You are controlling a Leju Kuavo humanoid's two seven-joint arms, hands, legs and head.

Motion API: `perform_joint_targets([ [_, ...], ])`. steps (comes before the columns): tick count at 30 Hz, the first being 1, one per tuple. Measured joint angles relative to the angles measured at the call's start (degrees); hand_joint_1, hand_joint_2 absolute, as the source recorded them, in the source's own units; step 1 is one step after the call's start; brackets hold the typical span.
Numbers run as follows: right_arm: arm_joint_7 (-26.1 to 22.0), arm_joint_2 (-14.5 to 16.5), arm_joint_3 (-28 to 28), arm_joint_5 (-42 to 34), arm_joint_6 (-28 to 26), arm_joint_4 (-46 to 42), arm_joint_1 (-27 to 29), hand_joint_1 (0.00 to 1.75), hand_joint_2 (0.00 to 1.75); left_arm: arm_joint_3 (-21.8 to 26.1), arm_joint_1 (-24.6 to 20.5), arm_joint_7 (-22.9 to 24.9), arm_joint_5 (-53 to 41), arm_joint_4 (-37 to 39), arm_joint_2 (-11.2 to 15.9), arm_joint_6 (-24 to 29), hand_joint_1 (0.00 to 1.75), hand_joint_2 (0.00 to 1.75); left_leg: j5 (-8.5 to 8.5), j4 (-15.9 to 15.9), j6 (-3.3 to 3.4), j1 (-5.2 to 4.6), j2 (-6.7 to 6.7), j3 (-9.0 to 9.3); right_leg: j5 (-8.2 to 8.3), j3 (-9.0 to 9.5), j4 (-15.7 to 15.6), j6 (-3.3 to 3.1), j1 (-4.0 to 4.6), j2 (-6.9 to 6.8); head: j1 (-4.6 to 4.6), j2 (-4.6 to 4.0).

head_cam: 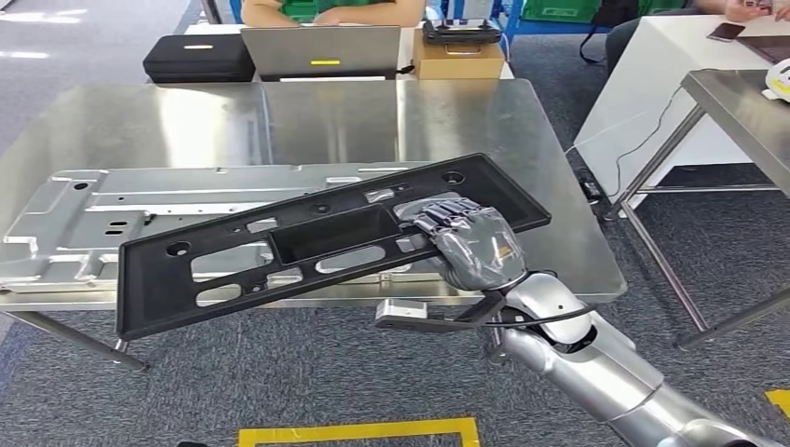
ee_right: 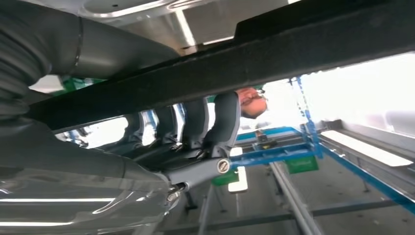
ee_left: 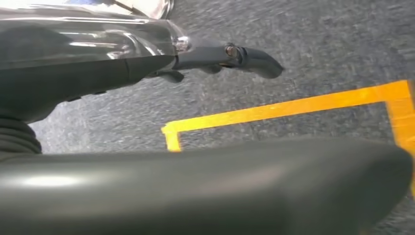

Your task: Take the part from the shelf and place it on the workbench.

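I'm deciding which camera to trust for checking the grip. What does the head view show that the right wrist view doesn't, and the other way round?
Head view alone: the whole black panel held tilted above the steel workbench, a silver metal plate lying on that bench, and a laptop beyond it.

Right wrist view alone: the thumb under the panel's edge, with a blue frame in the background.

Both: the right hand holding the panel.
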Motion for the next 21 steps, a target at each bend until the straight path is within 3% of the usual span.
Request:
perform_joint_targets([
  [4, 0.0, 0.0, 0.0, 0.0, 0.0, -0.1, -0.2, 1.75, 1.75, 0.0, -0.1, 0.2, 0.0, 0.0, 0.0, 0.0, 0.0, 1.75, -0.92, 1.3, -1.11, -0.07, -0.01, -0.14, -0.11, 0.68, -0.9, -1.27, -0.33, -0.1, -0.07, 0.0],
  [6, 0.0, 0.1, 0.1, 0.0, 0.0, -0.1, -0.4, 1.75, 1.75, 0.0, -0.2, 0.1, 0.0, 0.0, 0.0, 0.0, 0.0, 1.75, -3.35, 6.0, -1.91, 0.32, 0.01, -2.47, -0.28, 1.2, -1.2, -1.61, -0.65, -0.2, -0.15, 0.0],
  [8, -0.2, 0.2, 0.2, 0.0, 0.0, -0.1, -0.5, 1.75, 1.75, 0.0, -0.3, 0.1, 0.0, 0.0, 0.0, 0.0, 0.0, 1.75, -6.12, 12.8, -2.69, 0.87, 0.02, -6.48, -0.57, 1.39, -1.2, -1.83, -0.71, -0.26, -0.19, 0.0],
  [9, -0.2, 0.2, 0.3, 0.0, 0.1, -0.1, -0.5, 1.75, 1.75, 0.0, -0.2, 0.1, 0.0, 0.0, 0.0, 0.0, 0.0, 1.75, -6.45, 14.8, -2.91, 1.07, 0.03, -7.9, -0.72, 1.52, -1.1, -1.85, -0.71, -0.26, -0.19, 0.0],
  [10, -0.3, 0.2, 0.3, 0.0, 0.1, -0.1, -0.5, 1.75, 1.75, 0.0, -0.2, 0.1, 0.0, 0.0, 0.0, 0.0, 0.0, 1.75, -5.68, 15.0, -3.05, 1.22, 0.03, -8.47, -0.89, 1.71, -1.1, -1.82, -0.73, -0.24, -0.19, 0.0],
  [11, -0.4, 0.2, 0.4, 0.0, 0.2, -0.1, -0.5, 1.75, 1.75, 0.0, -0.2, 0.1, 0.0, 0.0, 0.0, 0.0, 0.0, 1.75, -3.76, 13.0, -3.08, 1.35, 0.04, -8.03, -1.09, 2.0, -1.1, -1.73, -0.75, -0.21, -0.19, 0.0],
  [13, -0.6, 0.3, 0.5, -0.3, 0.7, 0.0, -0.7, 1.75, 1.75, 0.0, -0.2, 0.2, -0.1, 0.0, 0.0, 0.0, 0.0, 1.75, 1.12, 6.0, -3.14, 1.49, 0.05, -5.64, -1.62, 2.63, -1.1, -1.38, -0.67, -0.16, -0.2, 0.0],
  [14, -0.7, 0.5, 0.6, -0.4, 1.2, 0.1, -0.9, 1.75, 1.75, 0.0, -0.2, 0.2, -0.2, 0.0, -0.1, 0.0, 0.0, 1.75, 2.31, 3.1, -3.26, 1.53, 0.02, -4.5, -1.86, 2.75, -1.0, -1.2, -0.56, -0.07, -0.19, -0.01],
  [16, -1.0, 1.0, 1.0, -0.6, 2.2, 0.5, -1.5, 1.75, 1.75, 0.0, -0.2, 0.3, -0.4, 0.0, -0.3, -0.1, 0.0, 1.75, 2.43, 0.9, -3.22, 1.5, -0.07, -3.65, -2.1, 2.68, -0.9, -0.96, -0.27, 0.11, -0.16, -0.01],
  [21, -0.6, 4.6, 3.4, -0.4, 4.3, 3.8, -3.4, 1.75, 1.75, -0.3, -0.8, 0.5, -1.4, 0.0, -0.4, -0.9, 0.0, 1.75, 2.07, 0.7, -2.76, 1.26, -0.13, -3.58, -1.98, 2.84, -1.4, -0.69, -0.4, 0.18, -0.13, -0.01],
])
